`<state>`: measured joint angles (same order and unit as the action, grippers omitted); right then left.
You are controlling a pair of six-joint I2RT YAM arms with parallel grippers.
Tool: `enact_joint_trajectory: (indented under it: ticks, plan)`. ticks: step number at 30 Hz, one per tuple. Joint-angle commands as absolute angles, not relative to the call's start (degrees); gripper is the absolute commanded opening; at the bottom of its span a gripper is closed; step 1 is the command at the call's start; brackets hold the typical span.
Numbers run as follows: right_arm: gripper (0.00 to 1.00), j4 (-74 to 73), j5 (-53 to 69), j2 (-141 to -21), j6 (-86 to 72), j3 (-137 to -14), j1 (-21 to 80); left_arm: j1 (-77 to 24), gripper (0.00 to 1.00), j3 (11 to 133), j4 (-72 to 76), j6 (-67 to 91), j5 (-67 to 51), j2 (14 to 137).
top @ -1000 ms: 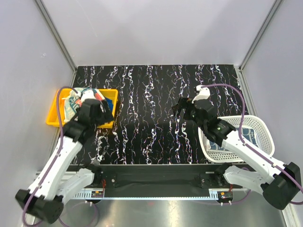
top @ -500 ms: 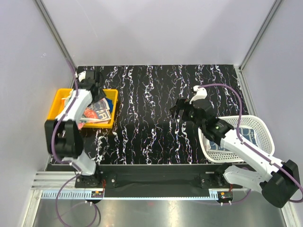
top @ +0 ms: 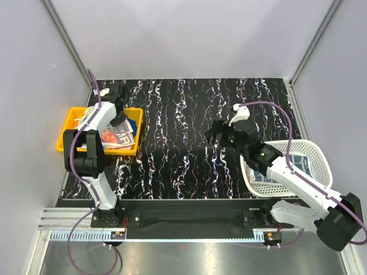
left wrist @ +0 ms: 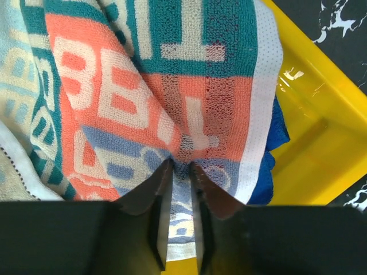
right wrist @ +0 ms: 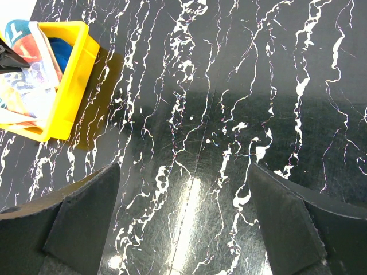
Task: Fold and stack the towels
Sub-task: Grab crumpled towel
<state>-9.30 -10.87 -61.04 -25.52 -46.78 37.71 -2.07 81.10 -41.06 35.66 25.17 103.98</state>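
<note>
Left gripper [left wrist: 179,167] clamped on printed towel [left wrist: 172,97] in tray [left wrist: 321,154], blue towel [left wrist: 278,143] beneath; right gripper [right wrist: 183,217] spread wide above tabletop [right wrist: 229,69].

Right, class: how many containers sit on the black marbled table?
2: the yellow plastic tray at the left edge and the white mesh basket at the right. None seems hidden.

Yellow plastic tray [top: 64,139] sits at the left edge of the black, white-veined table [top: 183,114]. White mesh basket [top: 323,163] is at the right edge, well apart from the tray. Plain grey walls [top: 189,34] close in three sides.
</note>
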Motion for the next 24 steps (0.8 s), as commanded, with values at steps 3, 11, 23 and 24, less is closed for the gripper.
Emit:
enact_joint_trajectory:
  ticks: [3,11,23,24]
  plan:
    - [1.0,-7.6,-10.5,-60.6,-24.9,-47.1,37.8,-1.6,0.0,84.1,-40.4,34.5,26.5,101.7]
    - [1.0,-7.6,-10.3,-61.0,-25.2,-47.6,37.8,-3.4,0.0,84.5,-41.6,31.0,20.9,91.7]
    - [1.0,-11.2,-14.5,-62.8,-25.0,-53.0,37.8,-28.4,0.0,90.7,-48.5,28.1,23.3,76.1]
    - [1.0,-11.9,-16.1,-62.7,-25.0,-53.3,37.8,-30.1,0.0,91.1,-48.7,28.6,23.6,75.6]
